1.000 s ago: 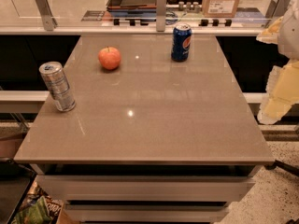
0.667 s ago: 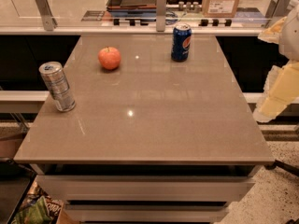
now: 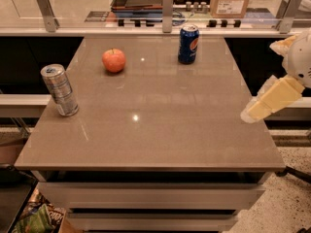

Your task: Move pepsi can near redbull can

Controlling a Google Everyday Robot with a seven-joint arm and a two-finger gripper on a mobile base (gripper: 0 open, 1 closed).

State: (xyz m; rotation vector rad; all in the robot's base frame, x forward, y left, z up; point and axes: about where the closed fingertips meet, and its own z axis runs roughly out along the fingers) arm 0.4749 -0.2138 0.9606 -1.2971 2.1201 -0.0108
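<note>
**Gripper hangs off the right edge**

We see it just beside the tabletop, past its right edge. It is wide open. The tabletop's middle and front lie open. By the left edge the redbull can stands upright. The pepsi can stands upright near the back edge, well apart from it. An apple sits between them.

The gripper hangs at the far right of the view, pale, tilted down toward the left, touching nothing.
</note>
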